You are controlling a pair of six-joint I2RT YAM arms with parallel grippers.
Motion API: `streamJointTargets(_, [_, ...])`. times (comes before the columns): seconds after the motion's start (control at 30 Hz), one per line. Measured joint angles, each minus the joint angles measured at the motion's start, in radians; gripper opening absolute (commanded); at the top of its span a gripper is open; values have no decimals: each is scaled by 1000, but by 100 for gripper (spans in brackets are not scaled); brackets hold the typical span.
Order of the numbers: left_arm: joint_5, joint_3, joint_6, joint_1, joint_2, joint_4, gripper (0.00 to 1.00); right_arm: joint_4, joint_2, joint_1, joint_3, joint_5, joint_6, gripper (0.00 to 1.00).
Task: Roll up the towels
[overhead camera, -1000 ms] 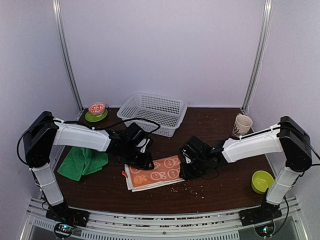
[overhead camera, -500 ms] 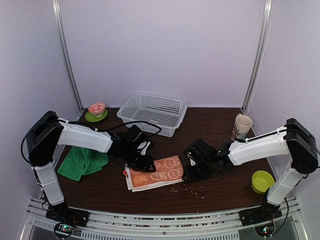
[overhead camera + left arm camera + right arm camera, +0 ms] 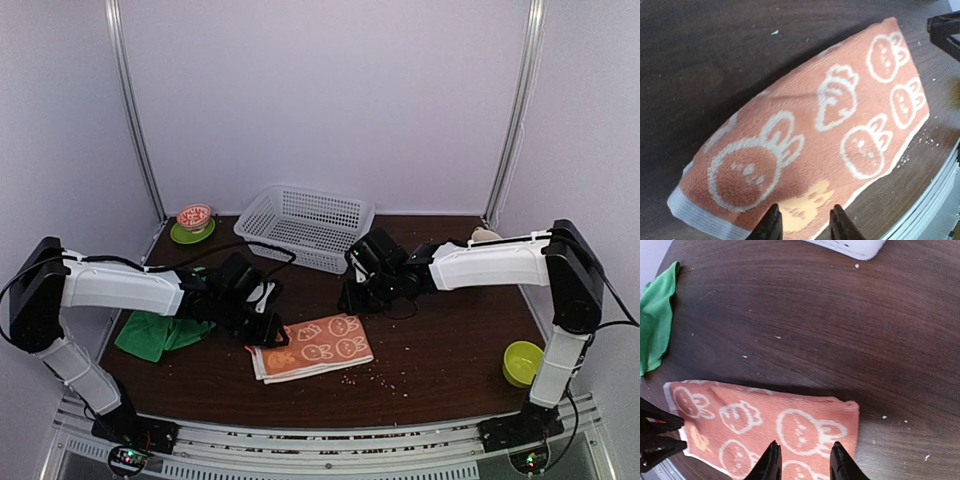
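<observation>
**Left gripper [image 3: 801,222] and right gripper [image 3: 801,460] empty, jaws slightly apart**

Your orange towel [image 3: 310,347] lies folded flat near the tabletop's [image 3: 440,340] front edge. The green towel [image 3: 150,335] sits crumpled at the left edge. Rolling looks unstarted, so you'd next lower the grippers onto the two ends of its far long edge and pinch it.

My right arm [image 3: 490,265] hides most of the cup [image 3: 485,234]; my left arm [image 3: 120,285] covers part of the green towel [image 3: 150,335].

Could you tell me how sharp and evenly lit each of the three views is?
Top external: even, soft light, sharp overall. Left wrist: the orange towel is crisp, the table dark at upper left. Right wrist: sharp, with a pale sheen on the wood beyond the towel.
</observation>
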Motion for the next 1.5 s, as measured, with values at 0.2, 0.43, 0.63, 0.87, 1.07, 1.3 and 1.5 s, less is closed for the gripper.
streamJointTargets(0.2, [-14, -7, -3, 0, -1, 9, 33, 12, -67, -28, -131, -10, 17, 38])
streamJointTargets(0.43, [6, 98, 17, 0, 27, 57, 32, 117, -168, -28, -356, -92, 92, 38])
streamJointTargets(0.63, [17, 109, 25, 0, 69, 63, 31, 210, -155, -28, -412, -159, 143, 37])
streamJointTargets(0.87, [16, 109, 27, 0, 71, 58, 31, 288, -100, -29, -412, -201, 169, 23])
streamJointTargets(1.07, [16, 109, 30, 0, 71, 48, 31, 303, -104, -46, -440, -196, 172, 0])
streamJointTargets(1.3, [30, 119, 39, -3, 115, 47, 30, 126, -229, -53, -467, -60, 103, 0])
streamJointTargets(1.5, [68, 195, 45, -21, 183, 45, 30, -87, -368, -52, -463, 120, 36, 0])
